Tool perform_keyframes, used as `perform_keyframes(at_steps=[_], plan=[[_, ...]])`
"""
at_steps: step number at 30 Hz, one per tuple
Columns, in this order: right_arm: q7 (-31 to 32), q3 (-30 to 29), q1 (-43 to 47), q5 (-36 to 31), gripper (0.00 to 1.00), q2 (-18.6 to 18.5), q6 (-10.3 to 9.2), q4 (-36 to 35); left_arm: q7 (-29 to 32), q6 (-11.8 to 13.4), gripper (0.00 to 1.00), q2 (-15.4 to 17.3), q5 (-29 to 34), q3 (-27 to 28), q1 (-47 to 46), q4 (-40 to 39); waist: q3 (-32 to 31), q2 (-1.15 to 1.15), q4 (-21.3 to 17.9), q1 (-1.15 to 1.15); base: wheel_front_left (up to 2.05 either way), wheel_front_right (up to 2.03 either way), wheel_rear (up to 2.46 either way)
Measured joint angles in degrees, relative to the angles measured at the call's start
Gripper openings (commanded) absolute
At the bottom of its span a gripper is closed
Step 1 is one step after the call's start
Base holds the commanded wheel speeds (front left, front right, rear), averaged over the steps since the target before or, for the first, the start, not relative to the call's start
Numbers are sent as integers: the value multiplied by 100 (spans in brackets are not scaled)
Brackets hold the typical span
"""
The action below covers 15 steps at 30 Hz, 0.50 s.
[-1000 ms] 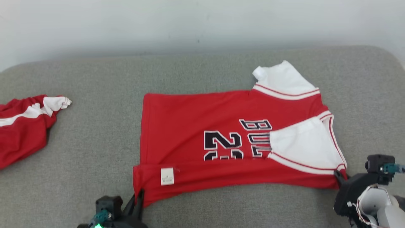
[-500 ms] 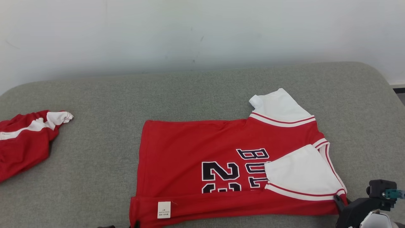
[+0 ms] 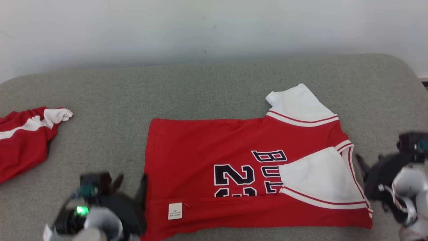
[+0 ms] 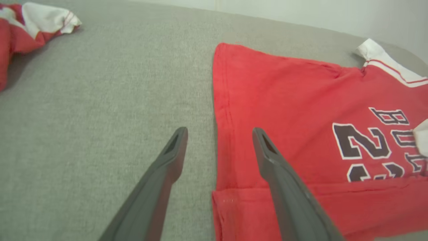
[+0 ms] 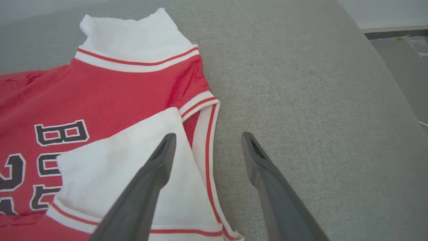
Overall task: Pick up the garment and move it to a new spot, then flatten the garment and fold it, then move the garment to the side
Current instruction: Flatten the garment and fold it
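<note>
While left end effector [image 4: 219,134] and right end effector [image 5: 207,137] are hovering wide and empty, jersey [image 3: 200,150] is lying on cushion [image 3: 100,90], limp and light, so I'm favouring pinching its folded edge at both ends.

Count: 2 red-and-white clothes: jersey [image 3: 207,147], crumpled garment [image 3: 20,140]. 2 grippers: left gripper [image 3: 131,180], right gripper [image 5: 208,136]. 1 grey cushion [image 3: 217,83].

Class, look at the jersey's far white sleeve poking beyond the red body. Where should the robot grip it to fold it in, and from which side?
Probably the far white sleeve, at its cuff edge, coming from the right end with the open right pincer. It lies flat beyond the red jersey, and only the cuff is loose; the striped seam is anchored.
</note>
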Motion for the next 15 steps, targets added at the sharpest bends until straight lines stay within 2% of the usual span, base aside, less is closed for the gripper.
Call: perform_keyframes(at_steps=[3,9,15], plan=[[264,177,-651,-4,100,-65,0,20,336,-4,100,21,-46,71,-692,62,139,0,-5,0,0,0,0],[534,671,-2059,-14,100,-142,0,427,987,-178,100,-25,-97,-4,-1878,656,574,0,-30,1,0,0,0],[566,1344,-3153,-133,100,-427,0,982,1201,-328,100,-127,-29,-100,-2771,1181,1110,1,-35,2,0,0,0]])
